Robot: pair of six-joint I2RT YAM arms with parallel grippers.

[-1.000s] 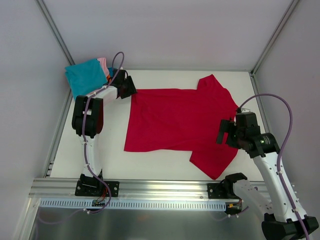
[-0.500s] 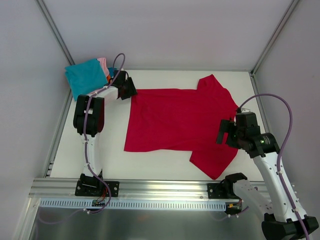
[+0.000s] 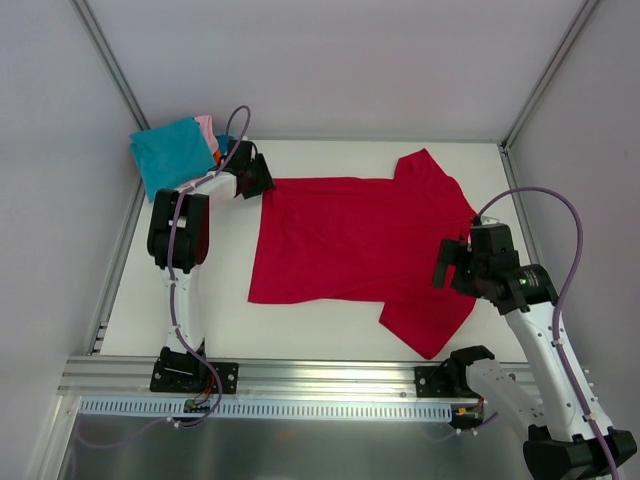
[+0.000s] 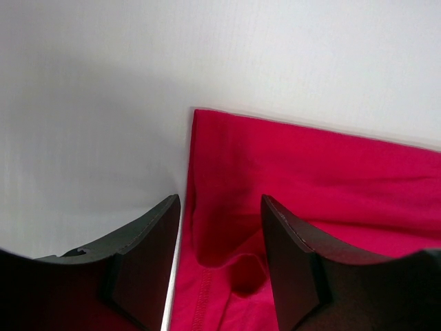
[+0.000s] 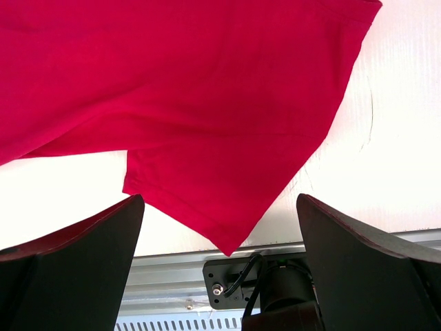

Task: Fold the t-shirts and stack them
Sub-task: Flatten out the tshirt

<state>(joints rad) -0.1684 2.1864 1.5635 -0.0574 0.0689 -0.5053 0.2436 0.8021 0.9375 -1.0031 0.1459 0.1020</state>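
Right gripper [image 3: 446,266] hovered over near sleeve of red t-shirt [image 3: 360,240], fingers spread wide, nothing between them. Red t-shirt lay flat mid-table [image 3: 220,310]. Left gripper [image 3: 262,176] sat at shirt's far-left corner, jaws half apart astride bunched hem; grasp unclear. Teal t-shirt [image 3: 172,153] topped stack, far-left corner.

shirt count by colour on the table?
red t-shirt, spread flat: 1
teal t-shirt, top of the pile: 1
pink t-shirt, edge showing in the pile: 1
blue t-shirt, sliver in the pile: 1
Total visible: 4
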